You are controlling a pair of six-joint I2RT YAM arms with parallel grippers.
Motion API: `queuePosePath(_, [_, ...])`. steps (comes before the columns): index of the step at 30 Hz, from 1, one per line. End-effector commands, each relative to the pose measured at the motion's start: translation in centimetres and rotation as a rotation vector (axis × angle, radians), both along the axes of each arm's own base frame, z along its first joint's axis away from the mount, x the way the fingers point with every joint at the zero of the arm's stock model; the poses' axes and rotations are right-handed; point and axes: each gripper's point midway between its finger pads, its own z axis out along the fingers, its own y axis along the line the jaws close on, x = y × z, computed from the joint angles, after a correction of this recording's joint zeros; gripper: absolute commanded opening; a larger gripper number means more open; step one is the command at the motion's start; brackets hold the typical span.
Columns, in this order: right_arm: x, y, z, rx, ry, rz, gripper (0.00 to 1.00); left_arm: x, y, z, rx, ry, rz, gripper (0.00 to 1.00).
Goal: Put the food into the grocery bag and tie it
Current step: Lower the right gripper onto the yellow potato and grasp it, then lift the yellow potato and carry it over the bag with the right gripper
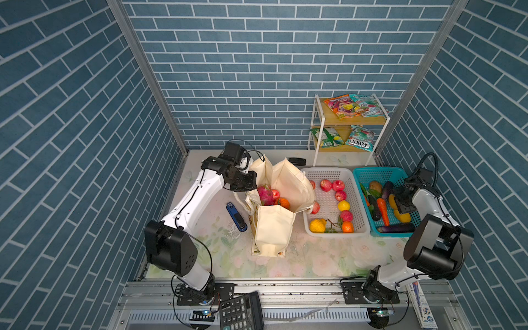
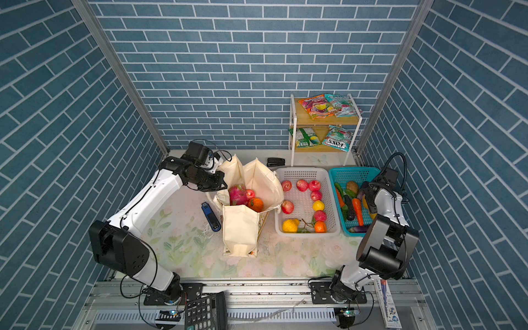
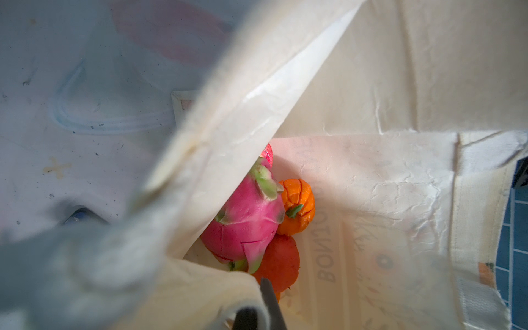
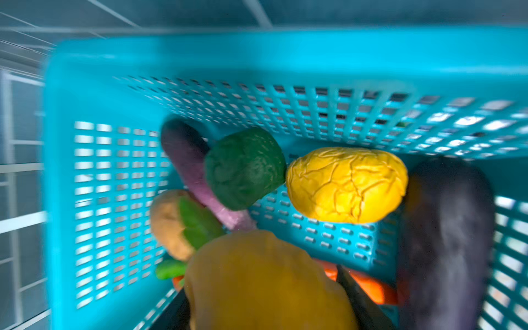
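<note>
Tabletop (image 1: 314,257), left claw (image 1: 253,179) pinching tote (image 1: 274,234), right claw (image 4: 265,310) gripping yellow pepper (image 4: 257,271), clearest from wrist

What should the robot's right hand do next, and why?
Probably lift straight up out of the teal basket: the right hand looks closed around a yellow vegetable, while the left hand holds the grocery bag open by its rim, with a dragon fruit already inside.

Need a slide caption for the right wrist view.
Right pincer grips a dull-yellow vegetable in the teal basket.
</note>
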Motion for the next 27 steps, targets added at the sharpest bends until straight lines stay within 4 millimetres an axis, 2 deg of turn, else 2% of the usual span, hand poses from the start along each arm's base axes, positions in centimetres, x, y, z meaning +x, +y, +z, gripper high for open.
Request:
queuePosePath(1, [-1.5,0.5,2.1,-0.012,-0.008,0.003,0.61,-0.9,-0.6,-1.2,0.002,0.052,-0.034,0.05])
queuePosePath(5, [-1.7,2.0,4.4,0.000,-0.083,0.059,0.61,-1.0,-0.6,-1.1,0.003,0.050,-0.047,0.05])
queuePosePath(10, [-1.1,5.1,7.3,-0.044,-0.152,0.239,0.61,-1.3,-0.6,-1.0,0.002,0.052,-0.054,0.05])
queuePosePath(19, [1.9,16.4,12.9,-0.168,-0.278,0.719,0.61,-1.2,-0.7,-1.3,-0.006,0.054,-0.058,0.05])
queuePosePath(23, [2.4,21.5,15.5,-0.204,-0.348,0.895,0.60,-1.1,-0.7,-1.0,-0.006,0.045,-0.053,0.05])
queuePosePath(27, [2.1,27.2,17.4,-0.225,-0.409,1.059,0.60,-1.0,-0.6,-0.5,-0.002,0.032,-0.046,0.05])
